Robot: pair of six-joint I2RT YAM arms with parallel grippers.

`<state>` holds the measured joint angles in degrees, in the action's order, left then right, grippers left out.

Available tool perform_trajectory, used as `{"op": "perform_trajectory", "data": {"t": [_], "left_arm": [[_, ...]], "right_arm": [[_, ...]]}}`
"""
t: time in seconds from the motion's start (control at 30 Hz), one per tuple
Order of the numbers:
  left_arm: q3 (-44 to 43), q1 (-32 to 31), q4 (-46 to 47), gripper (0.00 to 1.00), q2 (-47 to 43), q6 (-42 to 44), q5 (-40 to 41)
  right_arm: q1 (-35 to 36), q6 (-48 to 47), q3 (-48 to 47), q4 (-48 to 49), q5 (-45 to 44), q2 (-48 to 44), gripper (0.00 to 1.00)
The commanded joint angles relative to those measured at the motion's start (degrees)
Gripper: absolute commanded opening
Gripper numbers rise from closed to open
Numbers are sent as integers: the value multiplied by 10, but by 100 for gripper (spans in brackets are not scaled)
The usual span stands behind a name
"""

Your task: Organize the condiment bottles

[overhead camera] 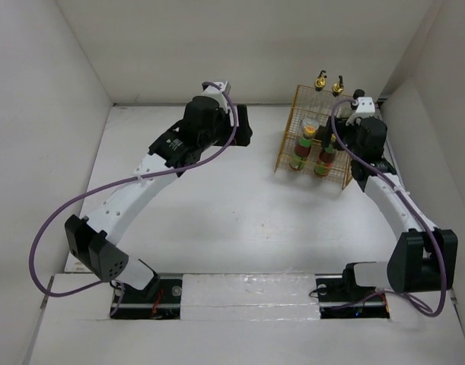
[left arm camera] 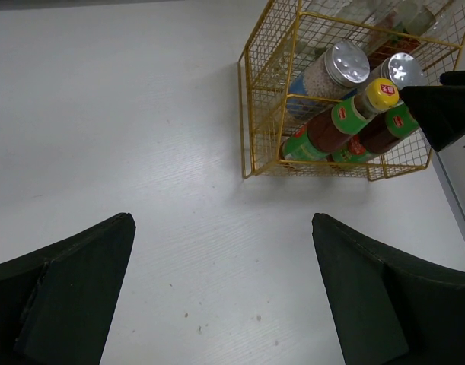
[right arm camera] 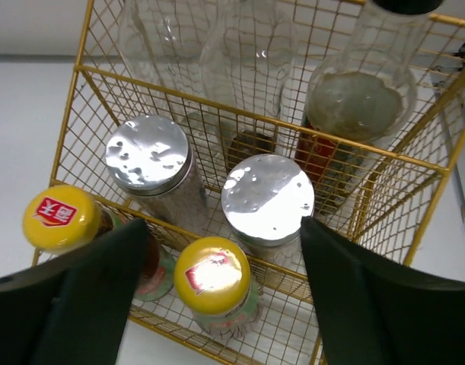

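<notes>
One basket (overhead camera: 287, 144) stands at the right rear of the tabletop (overhead camera: 217, 205), and every task item is inside it.

Top view. The gold tops of two cruets (overhead camera: 321, 78) (overhead camera: 339, 85) rise above the rear rim. Two sauce bottles (overhead camera: 299, 156) (overhead camera: 324, 160) fill the front row, and one of the shakers (overhead camera: 310, 126) shows behind them. The left pincer (overhead camera: 246, 125) hangs over bare tabletop to the left of the basket, well apart from it. The right pincer (overhead camera: 337, 143) sits over the basket's right side, largely hidden by its own arm. Neither opening can be told from this view.

Left wrist view. The left pincer (left arm camera: 224, 293) is spread wide, with only tabletop between its fingers (left arm camera: 65, 296). The basket (left arm camera: 243, 114) lies ahead and to the right. Both shakers (left arm camera: 335, 68) (left arm camera: 399, 70) show silver lids. The sauce bottles (left arm camera: 342, 120) (left arm camera: 380, 133) show red and green labels. A dark finger (left arm camera: 445, 114) of the right pincer covers the cap of one sauce bottle.

Right wrist view. The right pincer (right arm camera: 223, 228) is spread wide above the basket (right arm camera: 251, 114) and grips nothing. One yellow cap lies below, between its fingers (right arm camera: 384, 304). Front row: two sauce bottles (right arm camera: 59, 219) (right arm camera: 213, 275). Middle row: two shakers (right arm camera: 147, 156) (right arm camera: 267, 194). Rear row: two clear cruets (right arm camera: 152, 38) (right arm camera: 247, 53) and, at the right of the view, the dark bottle (right arm camera: 361, 99) with a black cap.
</notes>
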<state>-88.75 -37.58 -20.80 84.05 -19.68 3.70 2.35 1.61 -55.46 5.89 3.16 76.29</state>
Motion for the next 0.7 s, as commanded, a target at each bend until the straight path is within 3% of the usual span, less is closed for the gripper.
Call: {"op": "perform_trajectory", "data": {"t": [0.0, 0.13, 0.37, 0.47, 0.67], "left_arm": [[-24, 1, 17, 100, -28, 4, 3], [-24, 1, 23, 100, -47, 4, 3], [-76, 25, 23, 100, -47, -7, 3], [-92, 25, 17, 100, -47, -12, 10], [-126, 25, 12, 100, -47, -12, 22]], "right_arm": [[5, 18, -30, 5, -23, -47, 90], [5, 23, -75, -67, -57, -83, 100], [18, 61, -131, -148, -21, -164, 100], [58, 49, -166, -192, -59, -209, 100], [58, 49, -192, -226, -83, -298, 100]]}}
